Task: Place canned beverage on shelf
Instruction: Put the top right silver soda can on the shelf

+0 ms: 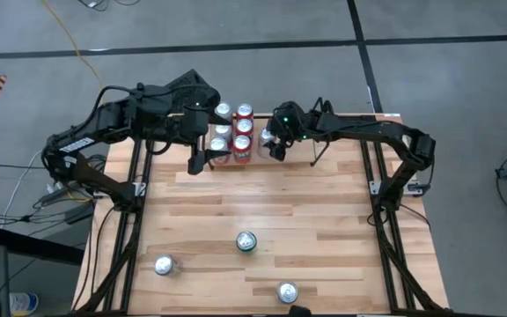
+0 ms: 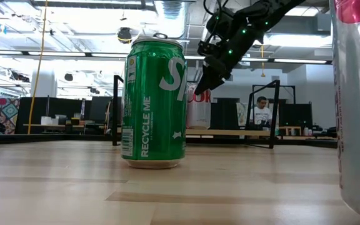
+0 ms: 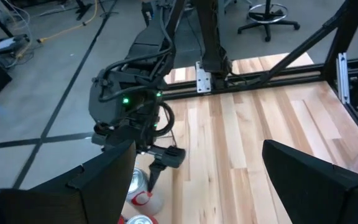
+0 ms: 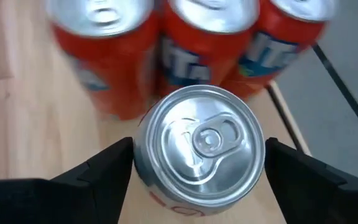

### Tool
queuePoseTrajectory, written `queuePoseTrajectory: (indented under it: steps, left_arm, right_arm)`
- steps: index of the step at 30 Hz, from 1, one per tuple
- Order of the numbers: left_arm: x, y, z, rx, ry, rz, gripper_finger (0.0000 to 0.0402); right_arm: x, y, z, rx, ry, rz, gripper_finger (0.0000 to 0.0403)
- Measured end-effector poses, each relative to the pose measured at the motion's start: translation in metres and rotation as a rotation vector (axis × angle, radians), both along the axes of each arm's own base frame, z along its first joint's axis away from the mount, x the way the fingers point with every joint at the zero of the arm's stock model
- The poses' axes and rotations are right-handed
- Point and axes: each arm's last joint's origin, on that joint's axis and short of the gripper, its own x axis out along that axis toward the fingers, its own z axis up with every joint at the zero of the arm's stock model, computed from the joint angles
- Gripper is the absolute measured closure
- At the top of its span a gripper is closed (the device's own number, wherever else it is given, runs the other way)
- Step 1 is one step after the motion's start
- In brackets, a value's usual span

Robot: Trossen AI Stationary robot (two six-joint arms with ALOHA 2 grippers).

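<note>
key relation: silver can [image 4: 199,144] sits upright right between the fingers of the right gripper [image 1: 275,143], top w/ pull tab facing the wrist cam; long axis vertical, in line w/ a top-down approach.
right jaws: apart, no clear gap showing either side of the can; not clamped, as far as I can judge.
can location: at the far end of the table [image 1: 324,220], just beside the red cans [image 1: 243,132], on their right-arm side.
shelf: wire rack not clearly made out in these views; the far can cluster appears to stand where it would be. Contents: red cans in a row plus silver-topped cans [image 1: 222,129] next to them, packed touching.
left gripper [image 1: 202,157]: hovers at the other side of the same cluster, jaws apart, nothing between them.
nearer arm: right, directly over the silver can.
loose cans: green can [image 1: 246,241] mid-table, upright; two more upright silver-topped ones [image 1: 165,265] at the near edge, well apart from both arms.
judgement: silver can looks set down; remaining cans probably need fetching.
</note>
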Motion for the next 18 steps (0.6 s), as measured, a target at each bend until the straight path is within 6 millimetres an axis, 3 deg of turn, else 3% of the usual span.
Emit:
queuePoseTrajectory:
  steps: [18]
  left_arm:
    - [0.000, 0.001, -0.001, 0.000, 0.006, 0.027, 0.0065]
  right_arm:
    - [-0.007, -0.026, 0.007, -0.009, -0.097, -0.064, 0.0090]
